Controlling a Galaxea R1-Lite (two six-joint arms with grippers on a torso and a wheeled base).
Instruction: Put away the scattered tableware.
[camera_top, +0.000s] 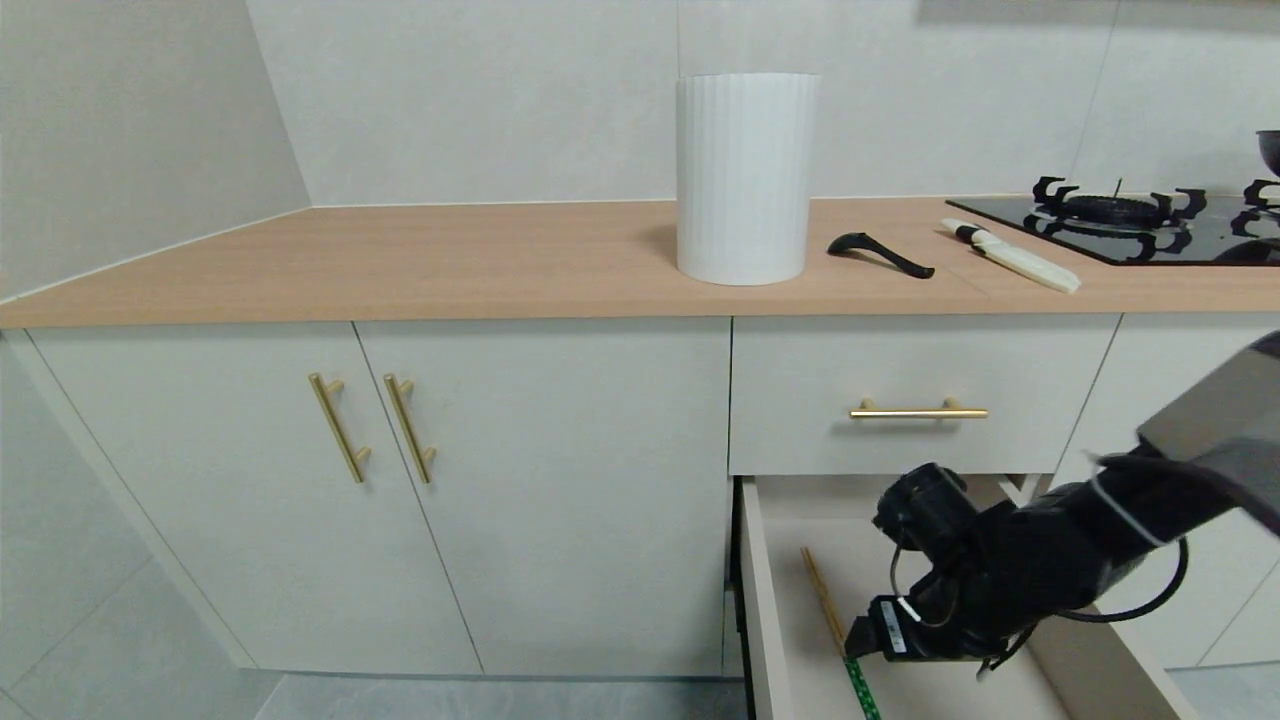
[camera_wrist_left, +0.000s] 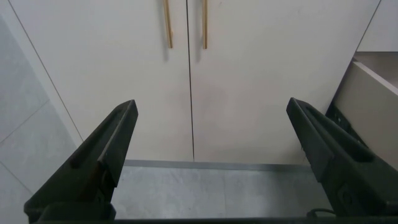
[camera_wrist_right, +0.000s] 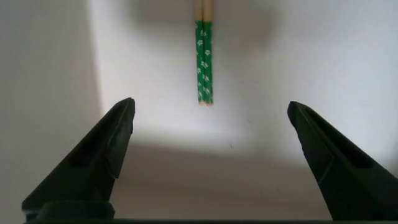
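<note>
Chopsticks (camera_top: 828, 612) lay in the open drawer (camera_top: 765, 600), so we judged that part done, with our right gripper (camera_wrist_right: 209, 112) spread wide and empty just over their green ends, while the spoon (camera_top: 880, 253) and knife (camera_top: 1010, 255) lay on the counter (camera_top: 400, 260), in our view yet to be stored.
</note>
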